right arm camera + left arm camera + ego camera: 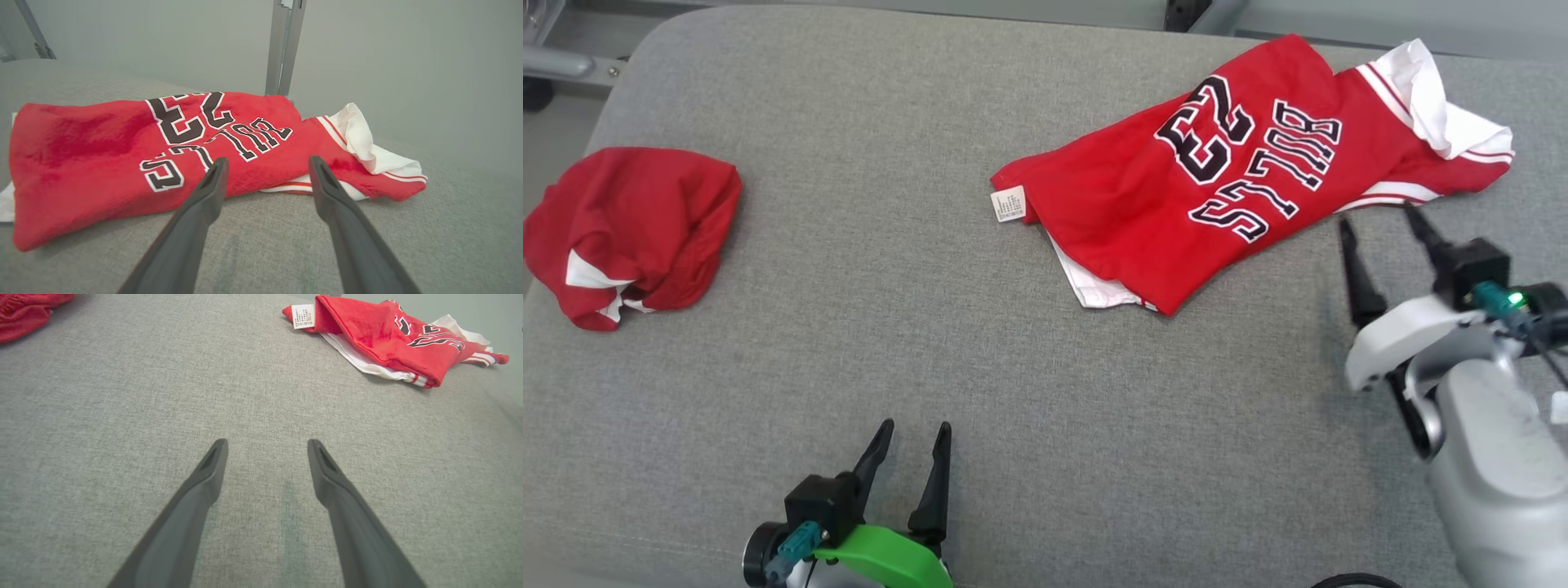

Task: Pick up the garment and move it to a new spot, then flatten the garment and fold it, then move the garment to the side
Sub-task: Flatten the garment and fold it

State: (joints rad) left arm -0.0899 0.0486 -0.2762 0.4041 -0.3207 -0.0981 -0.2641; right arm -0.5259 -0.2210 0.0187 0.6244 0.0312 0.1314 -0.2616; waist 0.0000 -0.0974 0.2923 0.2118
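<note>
Jersey (1176,188): one, red with white trim and black "23" and lettering, lying folded on the far right part of the grey cushion (1013,367). A white layer sticks out from under its near edge, and one white label (1008,203) hangs at its left end. A second red garment, a crumpled bundle (637,229) with white patches, lies at the cushion's far left, well apart from the jersey.

Two grippers are over the cushion. The right gripper (1376,216) is just beside the jersey's near right edge, its two fingers spread wide with nothing between them; in the right wrist view its tips (268,160) line up with the jersey's front edge, and whether they touch the cloth I cannot tell. The left gripper (916,425) is near the cushion's front edge, well apart from both garments, fingers likewise wide apart and holding nothing, only bare grey fabric between them in the left wrist view (267,443).

One metal post (282,49) stands behind the jersey.
</note>
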